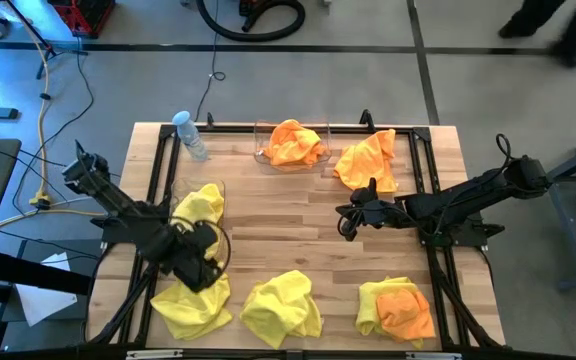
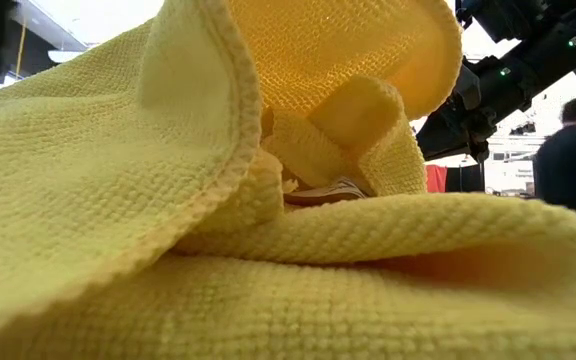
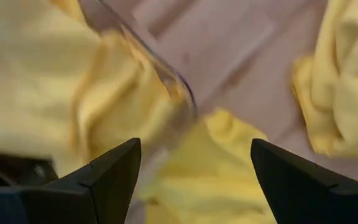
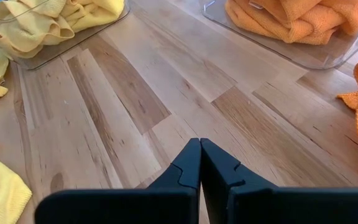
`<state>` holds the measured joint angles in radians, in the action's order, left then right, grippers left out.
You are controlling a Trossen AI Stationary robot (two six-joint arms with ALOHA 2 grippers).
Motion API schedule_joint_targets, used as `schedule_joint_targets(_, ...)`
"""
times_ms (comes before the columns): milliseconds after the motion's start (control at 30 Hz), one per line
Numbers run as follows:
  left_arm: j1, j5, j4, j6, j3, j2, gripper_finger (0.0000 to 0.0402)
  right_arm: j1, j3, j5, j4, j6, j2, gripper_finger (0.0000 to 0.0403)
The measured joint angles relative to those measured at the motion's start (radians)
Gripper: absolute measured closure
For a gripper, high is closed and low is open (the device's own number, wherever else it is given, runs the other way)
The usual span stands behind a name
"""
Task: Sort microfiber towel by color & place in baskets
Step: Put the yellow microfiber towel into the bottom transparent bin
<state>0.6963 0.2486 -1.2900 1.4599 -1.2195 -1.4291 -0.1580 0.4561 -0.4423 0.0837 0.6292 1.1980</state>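
At the left of the high view, the left gripper (image 1: 200,262) hung over the lower left of the bench (image 1: 278,215), its fingers (image 3: 114,174) spread wide with nothing between them. It sat at the near edge of a clear basket (image 1: 196,200) holding yellow towels (image 1: 200,205), with another yellow towel (image 1: 190,308) lying just below it. A clear water bottle (image 1: 190,135) stood at the upper left corner of the bench. Lower centre lay a crumpled yellow towel (image 1: 283,307). At upper centre, the second clear basket (image 1: 290,147) held orange towels (image 1: 296,143). Right of it a loose orange towel (image 1: 368,160) lay on the wood. Just below that, the right gripper (image 1: 346,222) hovered near mid-bench, its fingers (image 4: 199,165) pressed fully together and holding nothing. At lower right an orange towel (image 1: 405,308) rested on top of a yellow one (image 1: 376,300). In the low view, yellow cloth (image 2: 218,200) filled almost the whole frame, and a person (image 2: 571,155) stood at the far right.
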Motion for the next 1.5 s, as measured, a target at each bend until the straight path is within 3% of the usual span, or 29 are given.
schedule_joint_targets(333, 0.13, -0.197, 0.014, 0.301, -0.076, -0.171, 0.0112, 0.0, 0.0, 0.0, -0.002, 0.0, 0.0, 0.0403)
schedule_joint_targets(500, 0.169, -0.222, 0.059, 0.359, -0.076, -0.265, 0.0112, 0.0, 0.0, 0.008, -0.006, 0.022, 0.0, 0.0403)
schedule_joint_targets(867, 0.18, -0.298, 0.243, 0.252, -0.076, -0.465, 0.0112, 0.0, 0.0, 0.031, -0.006, 0.024, 0.0, 0.0403)
schedule_joint_targets(1133, 0.159, -0.286, 0.254, 0.178, -0.065, -0.488, 0.012, 0.001, 0.0, 0.02, -0.006, -0.028, 0.0, 0.0403)
schedule_joint_targets(1333, 0.16, -0.282, 0.416, 0.187, 0.04, -0.48, 0.0155, 0.001, 0.0, 0.019, -0.006, -0.035, 0.0, 0.0403)
schedule_joint_targets(1500, 0.147, -0.29, 0.475, 0.165, 0.086, -0.46, 0.021, 0.001, 0.0, 0.019, -0.005, -0.035, 0.0, 0.0403)
